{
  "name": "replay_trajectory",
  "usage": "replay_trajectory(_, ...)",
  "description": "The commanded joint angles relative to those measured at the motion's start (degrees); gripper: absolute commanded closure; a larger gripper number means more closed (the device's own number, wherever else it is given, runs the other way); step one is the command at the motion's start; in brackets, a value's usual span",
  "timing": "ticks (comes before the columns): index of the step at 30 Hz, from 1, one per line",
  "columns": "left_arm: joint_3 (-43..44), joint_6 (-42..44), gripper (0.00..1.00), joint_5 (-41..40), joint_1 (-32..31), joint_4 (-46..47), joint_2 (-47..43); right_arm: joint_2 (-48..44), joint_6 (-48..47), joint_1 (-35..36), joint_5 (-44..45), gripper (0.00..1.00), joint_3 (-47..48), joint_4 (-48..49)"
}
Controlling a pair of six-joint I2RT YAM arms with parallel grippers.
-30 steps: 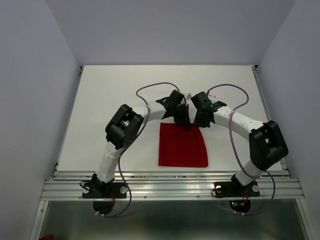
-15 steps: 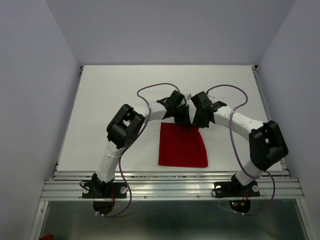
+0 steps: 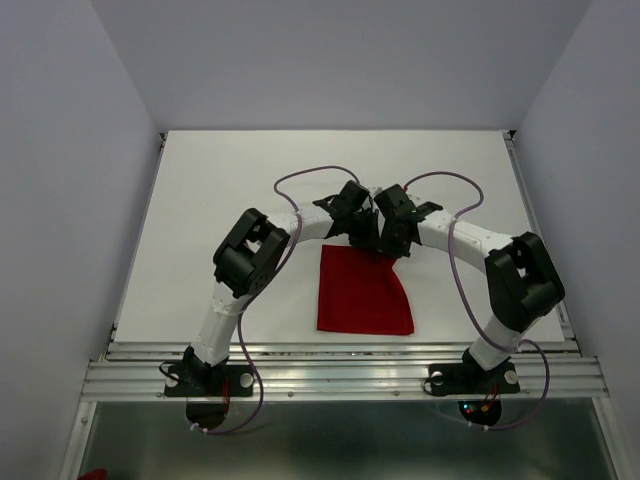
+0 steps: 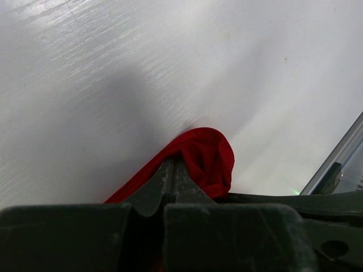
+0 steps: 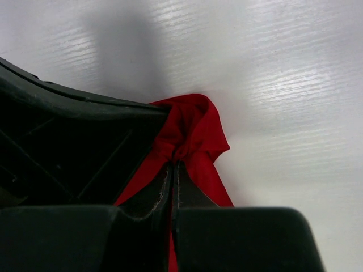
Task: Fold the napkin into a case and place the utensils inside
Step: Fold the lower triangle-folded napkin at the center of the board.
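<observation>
The red napkin (image 3: 364, 293) lies on the white table near the front edge, its far edge lifted. My left gripper (image 3: 366, 238) is shut on the napkin's far edge; the left wrist view shows red cloth (image 4: 207, 156) bunched at the pinched tips of my left gripper (image 4: 173, 161). My right gripper (image 3: 388, 243) is shut on the same far edge, close beside the left one. In the right wrist view the red cloth (image 5: 193, 130) puckers where my right gripper (image 5: 173, 163) pinches it. The two grippers nearly touch. No utensils are in view.
The white table (image 3: 220, 190) stretches behind and to both sides of the napkin. A metal rail (image 3: 340, 352) runs along the front edge. Grey walls close in on the left, back and right.
The right gripper has slid left with its pinch of cloth, drawing the napkin's far right corner inward toward the left gripper. The left gripper has barely moved.
</observation>
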Motion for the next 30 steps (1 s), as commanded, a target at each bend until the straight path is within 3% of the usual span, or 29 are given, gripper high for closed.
replay_trajectory(1, 0.2, 0.4, 1.00, 0.3, -0.3, 1.5, -0.2, 1.6, 1.5, 0.6, -0.9, 0.99, 3.5, 2.6)
replay_trajectory(12, -0.7, 0.1, 1.00, 0.6, -0.2, 1.6, -1.7, 5.9, 4.7, 0.6, -1.2, 0.99, 4.4, 3.5)
replay_trajectory(30, -11.0, 2.9, 1.00, -1.2, 4.3, -2.4, -14.4, 6.4, 6.8, 0.6, 2.3, 0.99, 4.2, 1.0)
